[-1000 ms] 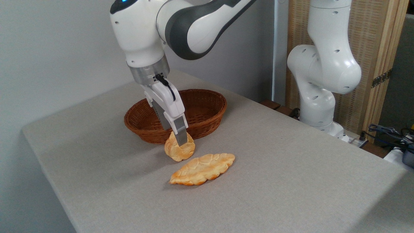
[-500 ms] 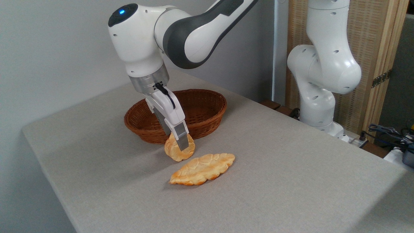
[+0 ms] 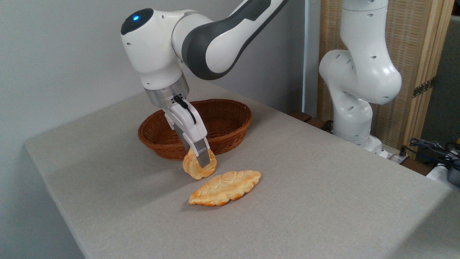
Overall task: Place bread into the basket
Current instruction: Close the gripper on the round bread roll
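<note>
A grey cloth-covered table (image 3: 305, 187) is set before a pale wall, with a slatted wooden screen (image 3: 413, 64) at the back right. The gripper (image 3: 202, 162) is seen straddling the small round bun (image 3: 196, 169), one finger laid across its near face, the other hidden behind; whether the bun is actually pinched cannot be told. The bun appears to rest on the table, just beside the outer wall of the oval wicker basket (image 3: 230, 133). From the gripper, the basket's hollow lies at about twelve o'clock, its long axis running from nine to three. A lift over the near rim is judged necessary. The leaf-shaped bread (image 3: 226, 187) lies near, at five o'clock.
</note>
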Tool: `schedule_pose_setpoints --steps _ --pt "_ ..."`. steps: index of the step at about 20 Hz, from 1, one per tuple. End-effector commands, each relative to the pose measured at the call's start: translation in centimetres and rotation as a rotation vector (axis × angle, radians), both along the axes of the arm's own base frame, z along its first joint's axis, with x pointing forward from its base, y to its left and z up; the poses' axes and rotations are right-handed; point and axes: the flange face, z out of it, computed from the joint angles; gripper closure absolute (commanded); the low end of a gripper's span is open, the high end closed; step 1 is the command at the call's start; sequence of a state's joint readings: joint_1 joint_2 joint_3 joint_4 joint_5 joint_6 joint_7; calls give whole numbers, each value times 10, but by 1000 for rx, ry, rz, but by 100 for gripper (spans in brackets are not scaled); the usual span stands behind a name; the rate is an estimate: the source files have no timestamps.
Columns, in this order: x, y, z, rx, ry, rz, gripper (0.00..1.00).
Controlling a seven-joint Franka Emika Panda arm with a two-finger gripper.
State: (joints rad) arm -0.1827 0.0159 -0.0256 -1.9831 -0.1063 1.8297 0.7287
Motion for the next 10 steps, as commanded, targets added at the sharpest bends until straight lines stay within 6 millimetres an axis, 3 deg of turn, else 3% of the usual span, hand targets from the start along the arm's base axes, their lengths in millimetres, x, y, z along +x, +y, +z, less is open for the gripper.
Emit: schedule_pose_setpoints --steps 1,8,10 --pt "-1 5 0 5 -8 -16 62" --pt "-1 7 2 22 -15 -24 62" --pt "-1 7 2 22 -15 -24 72"
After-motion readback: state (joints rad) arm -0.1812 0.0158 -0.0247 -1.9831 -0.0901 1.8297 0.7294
